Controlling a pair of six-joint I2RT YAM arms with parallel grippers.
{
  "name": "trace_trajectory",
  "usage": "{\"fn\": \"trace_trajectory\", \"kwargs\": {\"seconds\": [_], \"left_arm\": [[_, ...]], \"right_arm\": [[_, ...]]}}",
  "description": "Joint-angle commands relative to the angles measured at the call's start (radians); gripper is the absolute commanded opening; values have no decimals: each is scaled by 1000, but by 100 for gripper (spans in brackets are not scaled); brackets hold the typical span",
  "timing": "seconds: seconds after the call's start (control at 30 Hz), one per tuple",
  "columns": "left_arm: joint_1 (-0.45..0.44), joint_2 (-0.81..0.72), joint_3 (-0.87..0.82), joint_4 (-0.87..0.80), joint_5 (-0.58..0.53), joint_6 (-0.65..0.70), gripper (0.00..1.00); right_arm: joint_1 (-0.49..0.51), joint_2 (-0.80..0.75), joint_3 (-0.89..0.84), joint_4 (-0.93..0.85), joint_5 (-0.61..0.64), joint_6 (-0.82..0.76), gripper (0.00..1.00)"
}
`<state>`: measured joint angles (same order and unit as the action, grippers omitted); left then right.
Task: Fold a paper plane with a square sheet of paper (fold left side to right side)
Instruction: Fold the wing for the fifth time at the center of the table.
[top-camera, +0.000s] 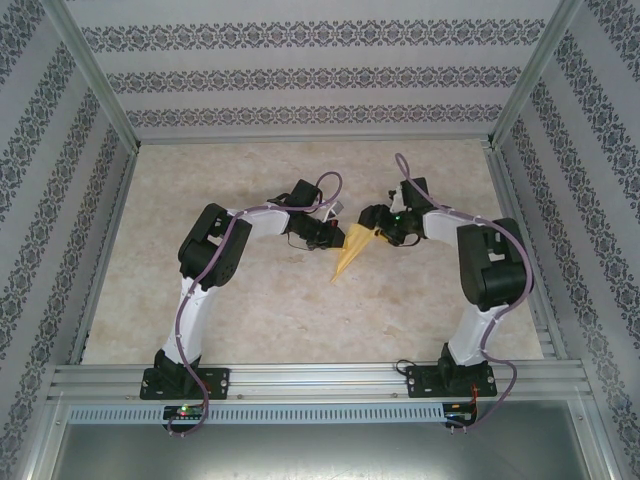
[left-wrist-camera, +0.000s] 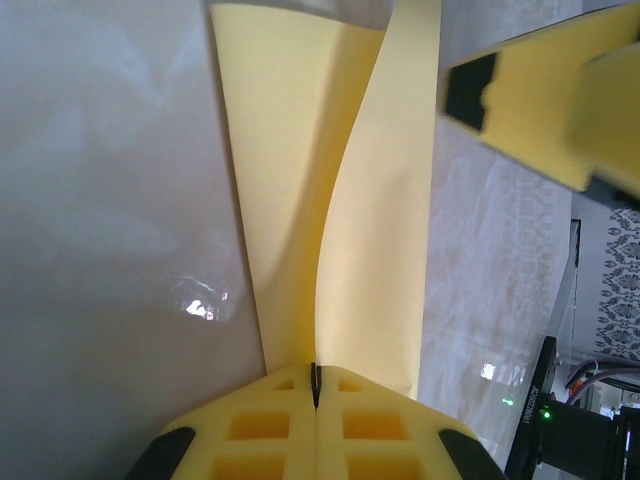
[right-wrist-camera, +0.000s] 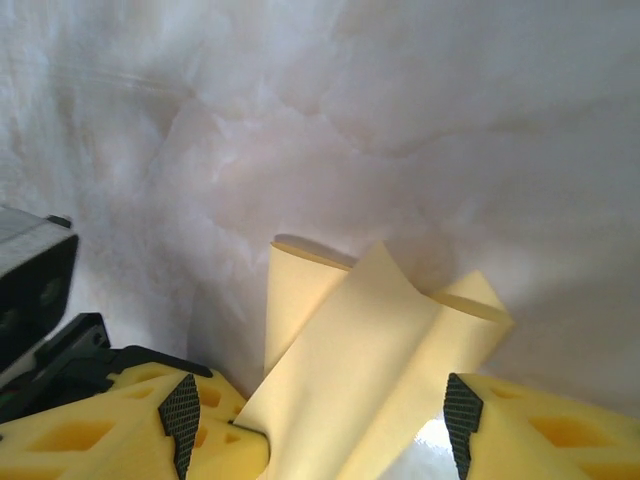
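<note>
The square sheet of paper (top-camera: 354, 253) is yellow and folded into a narrow pointed dart, the paper plane shape, with its tip toward the near table edge. My left gripper (top-camera: 331, 236) is shut on its edge; the paper (left-wrist-camera: 330, 200) rises from the seam of the closed jaws (left-wrist-camera: 316, 385), flaps spread apart. My right gripper (top-camera: 379, 233) is open around the wide end. The loose flaps (right-wrist-camera: 370, 350) lie between its fingers (right-wrist-camera: 182, 425), and I cannot tell whether the pads touch them. One right finger (left-wrist-camera: 540, 110) shows in the left wrist view.
The table (top-camera: 250, 310) is a pale marbled surface. Patterned walls and metal rails (top-camera: 320, 378) stand round it. Both arms bend inward, and their wrists meet over the table's middle. Bare tabletop lies in front of the paper and behind it.
</note>
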<state>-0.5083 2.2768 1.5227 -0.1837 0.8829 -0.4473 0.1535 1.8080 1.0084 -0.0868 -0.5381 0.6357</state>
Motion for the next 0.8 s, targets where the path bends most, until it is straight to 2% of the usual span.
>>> {"fn": "trace_trajectory", "kwargs": {"seconds": [0.0,0.23,0.33,0.47,0.77], "left_arm": [[10,43,-24,-17,-48,28,0],[10,50,-15,-20,-50,31,0],[10,49,-6,-26,-46,34,0],[10,47,-6,-29,-44,35,0],[10,45,0,-29,-43,32,0]], "right_arm": [[-8,-80,-16,1,10,11,64],[37,-64,-77,74,-36,49,37],[50,-41,-75,84,-25,59,39],[45,-18,-59,42,25,47,49],[46,43,-11,19,17,39,50]]}}
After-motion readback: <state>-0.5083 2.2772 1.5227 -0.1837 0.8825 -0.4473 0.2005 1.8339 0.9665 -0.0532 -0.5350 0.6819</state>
